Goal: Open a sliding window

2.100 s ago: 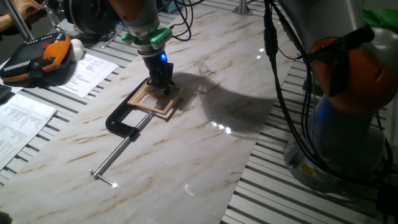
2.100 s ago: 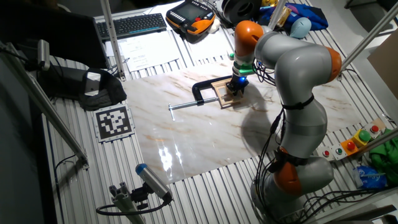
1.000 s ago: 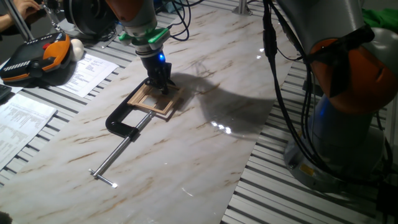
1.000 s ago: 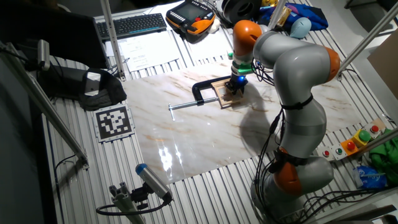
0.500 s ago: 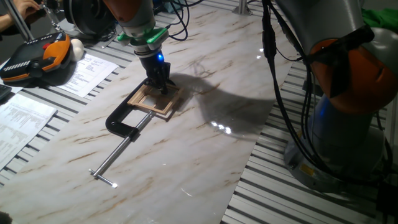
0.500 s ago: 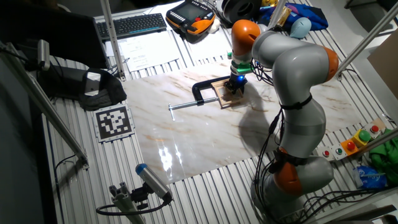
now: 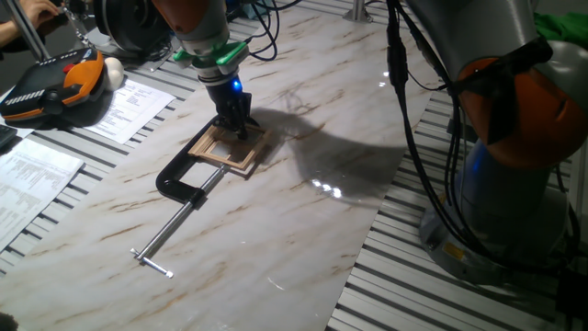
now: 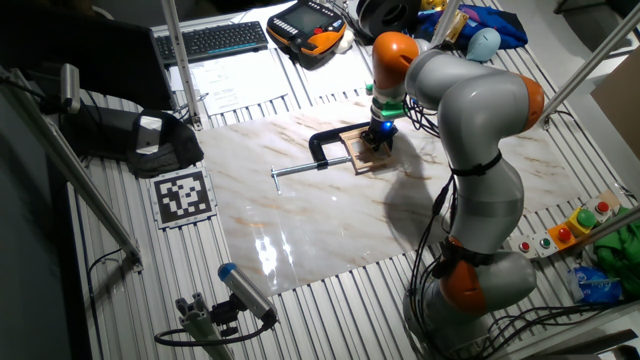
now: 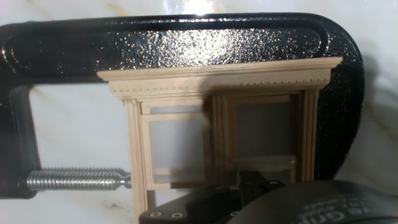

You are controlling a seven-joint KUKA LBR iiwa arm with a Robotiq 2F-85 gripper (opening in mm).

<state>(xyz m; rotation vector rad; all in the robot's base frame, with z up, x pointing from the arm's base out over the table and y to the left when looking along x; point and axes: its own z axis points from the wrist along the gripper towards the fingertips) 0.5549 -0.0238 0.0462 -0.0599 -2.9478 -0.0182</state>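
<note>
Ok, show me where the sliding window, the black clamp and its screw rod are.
sliding window [image 9: 217, 78]: hand view, on its top rail.
black clamp [image 9: 186, 40]: hand view, on the back of its C-shaped body.
screw rod [image 7: 175, 225]: one fixed view, midway along the steel rod.

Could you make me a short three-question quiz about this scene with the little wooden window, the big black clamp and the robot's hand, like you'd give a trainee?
1. True or false: the black metal C-clamp pins the small light-tan wooden sliding window flat on the white marble-patterned tabletop.
2. Where is the black two-finger gripper? A) over the clamp's screw handle B) down on the window C) raised high above the tabletop
3. Fill in: in the hand view, the clamp's silver threaded ___ presses against the window frame's side.

Key: 1 true; 2 B; 3 screw
</note>
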